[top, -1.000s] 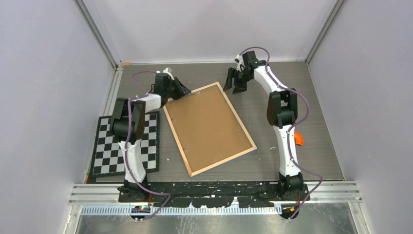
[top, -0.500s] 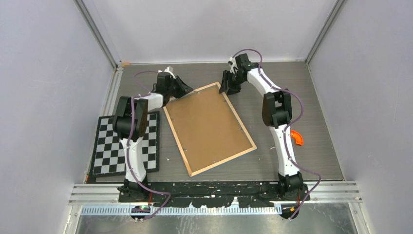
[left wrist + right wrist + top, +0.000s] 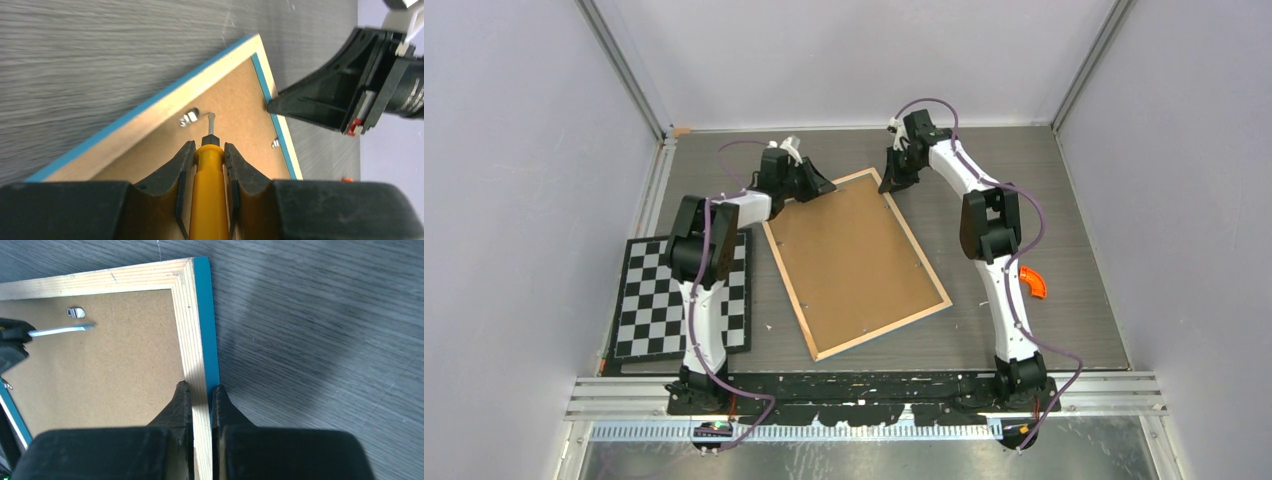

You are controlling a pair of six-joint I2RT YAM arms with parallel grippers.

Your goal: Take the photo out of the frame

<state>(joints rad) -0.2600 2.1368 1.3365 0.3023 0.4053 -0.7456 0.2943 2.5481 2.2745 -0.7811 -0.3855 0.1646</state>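
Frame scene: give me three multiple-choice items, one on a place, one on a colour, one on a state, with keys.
1. The checkerboard lies: A) left of the frame; B) on top of it; C) right of it.
2. The handle of the screwdriver in the left tool is: A) green; B) yellow-orange; C) white.
3. The right tool is: A) wide open in the air; B) holding the screwdriver; C) shut on the frame.
Key: 1 A, the top view shows it beside the frame's left edge; 2 B, the left wrist view shows the handle; 3 C, it pinches the frame's edge.

Checkerboard (image 3: 649, 310), orange piece (image 3: 1034, 284), yellow screwdriver (image 3: 209, 182)
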